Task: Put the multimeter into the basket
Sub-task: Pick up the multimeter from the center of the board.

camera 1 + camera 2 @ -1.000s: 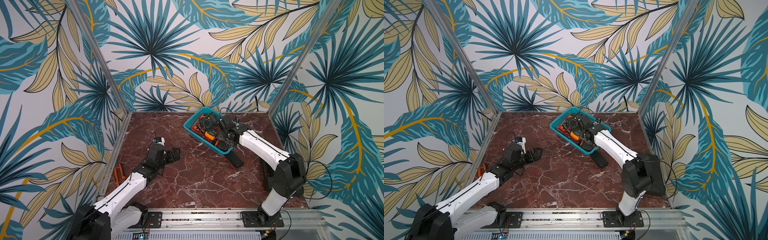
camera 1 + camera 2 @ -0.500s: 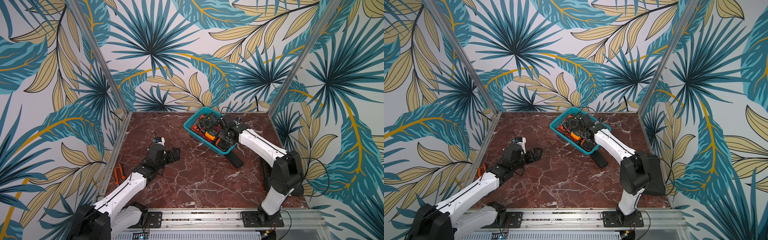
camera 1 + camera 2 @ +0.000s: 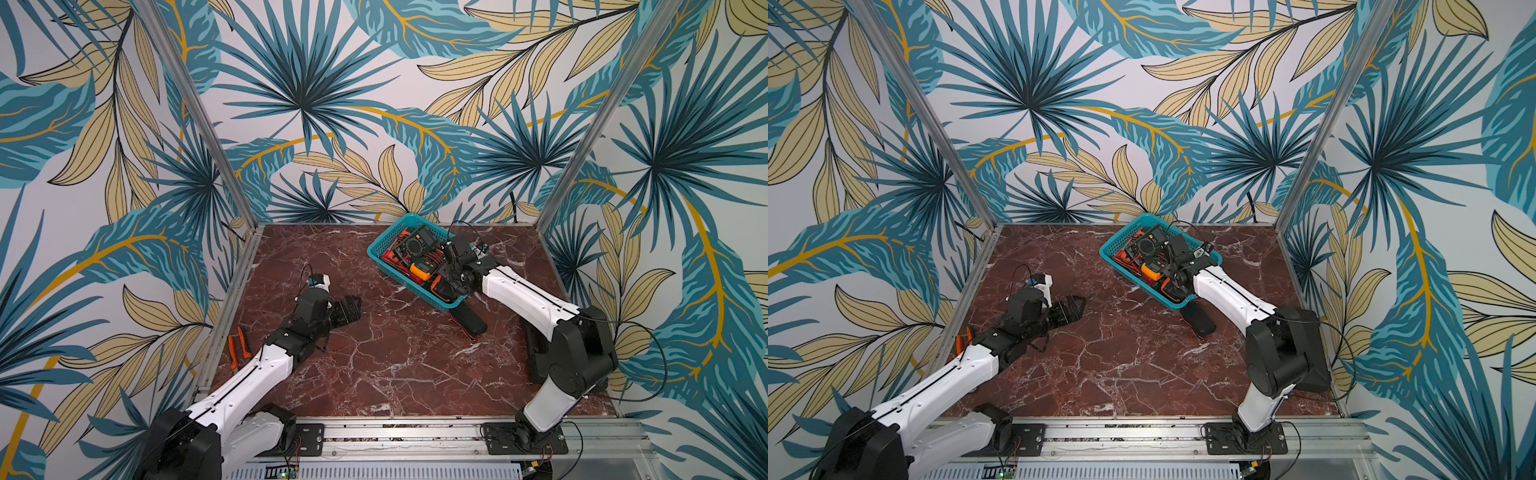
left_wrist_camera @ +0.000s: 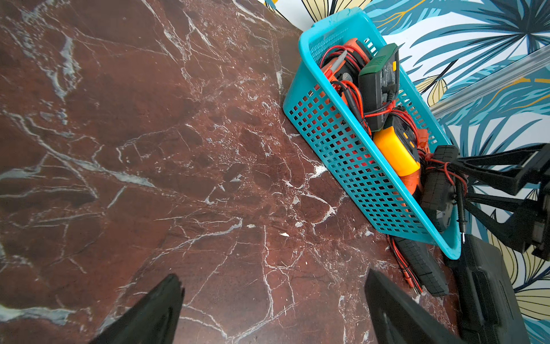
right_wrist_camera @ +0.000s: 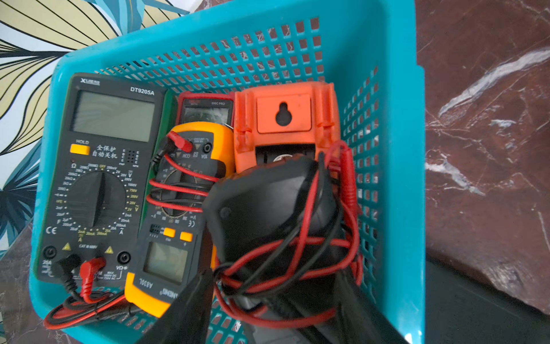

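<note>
Multimeter (image 5: 268, 208), black and wound with red and black leads, lies between the two fingers of the right gripper (image 5: 273, 277), one finger on either side of it. The jaws stand partly apart, and I cannot tell whether they press on the casing or only flank it. This meter is inside the basket (image 5: 398, 119), at its near end, resting partly on an orange meter (image 5: 285, 119) turned face down. Beside it lies a yellow-cased meter (image 5: 178, 226) bound in red lead, with a small red meter (image 5: 205, 110) partly hidden behind that. A large dark meter (image 5: 101, 178) lies toward the basket's far end. The basket stands on the far right part of the marble table (image 3: 374, 353), close to the back wall. A long black item (image 3: 469, 320) with red leads lies on the table just beside the basket's near corner. Well apart, on the left of the table, the left gripper (image 3: 347, 309) has its jaws spread wide with nothing between them.
</note>
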